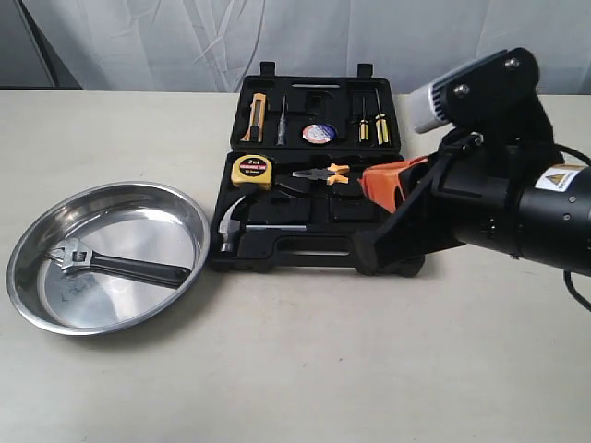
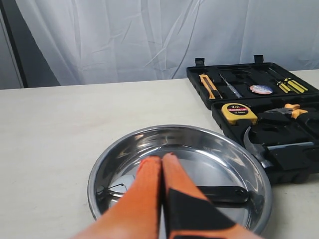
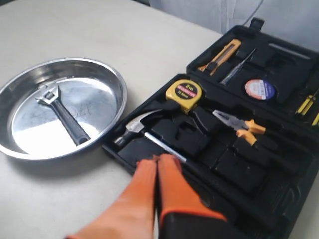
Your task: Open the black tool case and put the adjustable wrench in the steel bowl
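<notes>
Right gripper (image 3: pixel 157 160), clenched and empty, hangs over the open black tool case (image 1: pixel 314 251) by the far edge. Left gripper (image 2: pixel 162 159) is clenched too. Adjustable wrench (image 1: pixel 125 267) lies in the steel bowl (image 1: pixel 138 221) near the left edge.

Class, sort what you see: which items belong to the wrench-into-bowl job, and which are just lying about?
Job: open black plastic tool case; black-handled adjustable wrench; shiny round steel bowl.
Lying about: yellow tape measure; orange-handled pliers; silver-headed claw hammer; yellow utility knife.
</notes>
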Action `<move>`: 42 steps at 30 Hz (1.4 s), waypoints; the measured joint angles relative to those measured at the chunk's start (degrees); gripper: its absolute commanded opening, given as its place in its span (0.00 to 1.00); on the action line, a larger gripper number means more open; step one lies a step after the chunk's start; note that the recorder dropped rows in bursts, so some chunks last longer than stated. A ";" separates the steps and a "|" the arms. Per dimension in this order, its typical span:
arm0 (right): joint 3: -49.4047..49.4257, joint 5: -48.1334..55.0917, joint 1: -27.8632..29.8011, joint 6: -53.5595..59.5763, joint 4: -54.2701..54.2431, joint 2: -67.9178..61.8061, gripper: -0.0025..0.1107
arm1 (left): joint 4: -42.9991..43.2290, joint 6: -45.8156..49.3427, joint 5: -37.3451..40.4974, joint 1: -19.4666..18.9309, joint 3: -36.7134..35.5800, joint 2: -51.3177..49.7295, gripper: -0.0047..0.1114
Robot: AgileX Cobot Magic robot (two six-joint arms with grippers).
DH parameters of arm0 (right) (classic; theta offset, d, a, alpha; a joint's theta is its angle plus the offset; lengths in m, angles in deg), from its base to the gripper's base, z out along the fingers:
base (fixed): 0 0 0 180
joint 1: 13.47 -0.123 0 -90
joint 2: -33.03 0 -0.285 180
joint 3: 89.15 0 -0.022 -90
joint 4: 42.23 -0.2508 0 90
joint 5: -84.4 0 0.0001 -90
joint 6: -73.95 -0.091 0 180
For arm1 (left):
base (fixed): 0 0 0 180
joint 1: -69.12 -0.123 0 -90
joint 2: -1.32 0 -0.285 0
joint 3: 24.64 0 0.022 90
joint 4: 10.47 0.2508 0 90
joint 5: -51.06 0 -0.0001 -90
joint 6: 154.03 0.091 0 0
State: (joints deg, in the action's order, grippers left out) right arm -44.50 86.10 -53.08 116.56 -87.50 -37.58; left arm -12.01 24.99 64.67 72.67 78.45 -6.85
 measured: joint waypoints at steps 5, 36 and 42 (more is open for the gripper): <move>0.00 1.22 5.59 0.20 1.54 7.53 0.01 | 0.00 0.00 0.00 0.00 0.00 0.00 0.04; 20.14 9.72 41.04 -16.09 14.35 42.60 0.01 | 0.00 0.00 0.00 0.00 0.00 0.00 0.04; 21.40 10.76 43.33 -31.80 29.87 45.87 0.01 | 0.00 0.00 0.00 0.00 0.00 0.00 0.04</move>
State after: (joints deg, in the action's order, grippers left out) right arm -23.10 96.86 -9.76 84.76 -57.63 8.29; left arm -12.01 24.99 64.67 72.67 78.45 -6.85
